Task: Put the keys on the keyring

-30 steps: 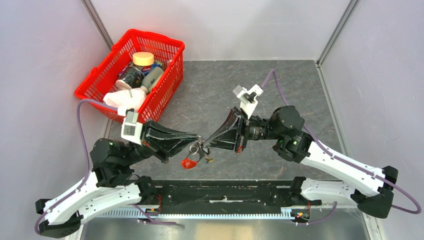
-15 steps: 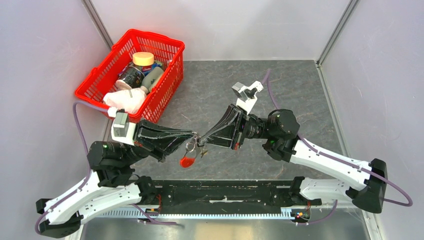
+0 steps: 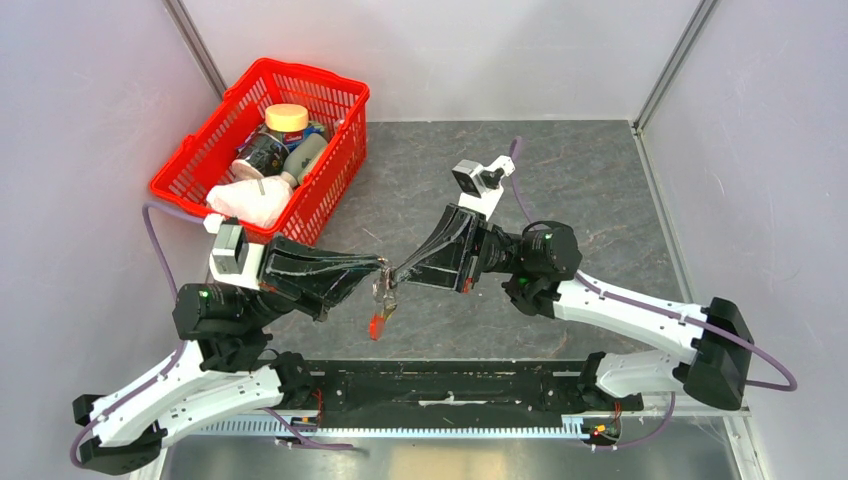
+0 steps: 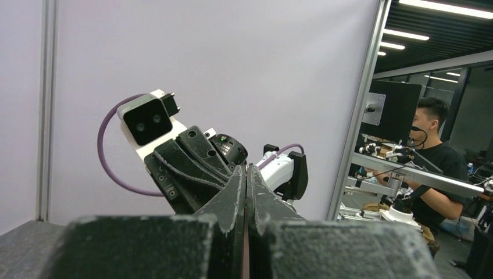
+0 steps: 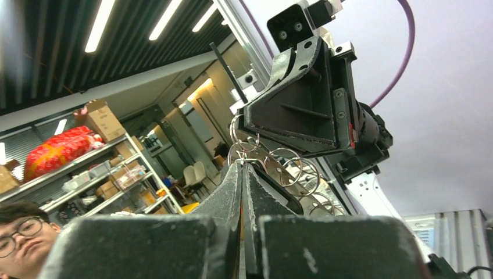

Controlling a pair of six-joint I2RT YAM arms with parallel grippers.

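We have left gripper [image 3: 379, 268] and right gripper [image 3: 399, 272] both pinched shut at the keyring [image 3: 383, 293] mid-frame, holder unclear; pulling apart could drop it.

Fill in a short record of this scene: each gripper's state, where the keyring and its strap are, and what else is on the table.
left gripper: shut, pinching the keyring at its tip
right gripper: shut, tip meeting the left one; what it pinches cannot be told
keyring: in the air, hanging below the two tips
red strap: dangling from the keyring
keys: too small to make out
red basket: far left of the table, holding containers and a white cloth
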